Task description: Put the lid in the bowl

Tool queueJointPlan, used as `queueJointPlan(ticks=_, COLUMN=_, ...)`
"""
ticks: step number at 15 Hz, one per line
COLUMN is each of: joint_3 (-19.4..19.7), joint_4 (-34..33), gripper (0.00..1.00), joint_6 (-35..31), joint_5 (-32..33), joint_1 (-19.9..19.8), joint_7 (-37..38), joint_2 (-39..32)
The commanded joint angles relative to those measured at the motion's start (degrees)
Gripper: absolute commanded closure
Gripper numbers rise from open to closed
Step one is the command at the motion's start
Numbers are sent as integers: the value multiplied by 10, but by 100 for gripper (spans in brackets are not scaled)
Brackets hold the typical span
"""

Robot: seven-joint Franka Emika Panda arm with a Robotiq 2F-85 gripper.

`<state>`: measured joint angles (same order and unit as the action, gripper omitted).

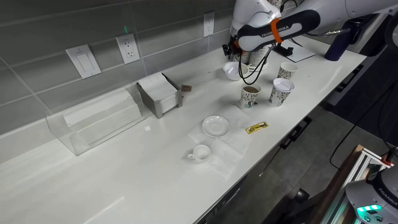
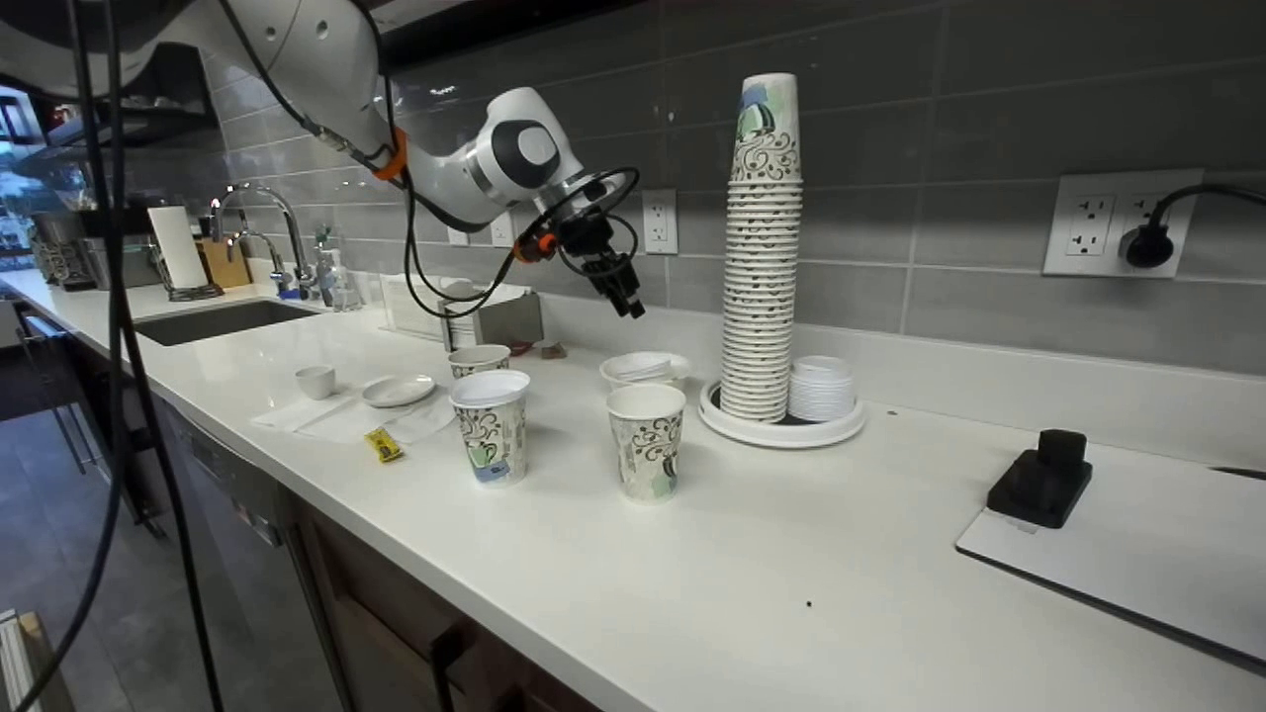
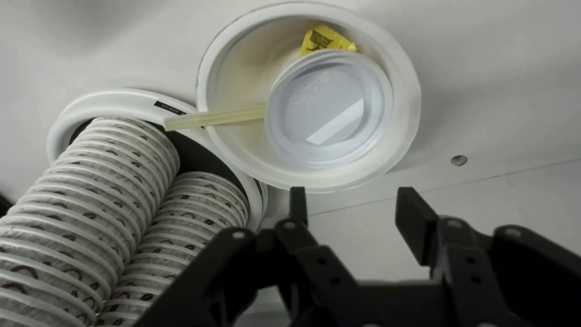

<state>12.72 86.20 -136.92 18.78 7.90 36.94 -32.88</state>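
Note:
The lid (image 3: 329, 109), round, pale and slightly translucent, lies inside the shallow white bowl (image 3: 240, 68) in the wrist view. It rests beside a yellow packet (image 3: 323, 40) and a pale stick (image 3: 213, 118) that juts over the bowl's rim. The bowl also shows in both exterior views (image 1: 235, 77) (image 2: 641, 384), with the lid (image 1: 231, 70) visible inside. My gripper (image 3: 349, 195) is open with nothing between its fingers. It hangs above the bowl, near the wall, in both exterior views (image 1: 228, 51) (image 2: 625, 297).
Tall cup stacks (image 2: 762, 297) and a stack of white lids (image 2: 822, 389) stand on a round tray (image 2: 781, 435) beside the bowl. Several paper cups (image 1: 250, 96) stand toward the counter's front. A saucer (image 1: 216, 126), teacup (image 1: 201, 153) and napkin holder (image 1: 160, 96) are farther along.

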Motion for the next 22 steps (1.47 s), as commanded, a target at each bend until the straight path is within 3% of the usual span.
queueJointPlan(ticks=1, joint_3=-13, joint_4=8, gripper=13, joint_6=65, joint_5=-26, joint_1=-10, joint_7=-23, joint_2=55)
queueJointPlan(ticks=4, joint_3=-44, joint_4=66, gripper=0, joint_6=108, joint_5=-74, joint_1=-37, joint_7=-98, joint_2=122)
queueJointPlan(ticks=9, joint_3=-74, joint_4=196, gripper=0, joint_6=157, joint_5=-171, joint_1=-85, joint_7=-235, joint_2=224)
queueJointPlan(ticks=14, joint_3=-69, joint_4=352, gripper=0, joint_6=111, joint_5=-227, joint_1=-120, joint_7=-368, joint_2=348)
queueJointPlan(ticks=17, joint_3=-59, joint_4=440, gripper=0, joint_6=88, joint_5=-241, joint_1=-129, joint_7=-380, joint_2=440)
queueJointPlan(ticks=21, joint_3=-51, joint_4=541, gripper=0, joint_6=40, joint_5=-240, joint_1=-145, joint_7=-331, joint_2=567)
queueJointPlan(ticks=22, joint_3=-55, joint_4=469, gripper=0, joint_6=74, joint_5=-223, joint_1=-139, joint_7=-345, joint_2=485)
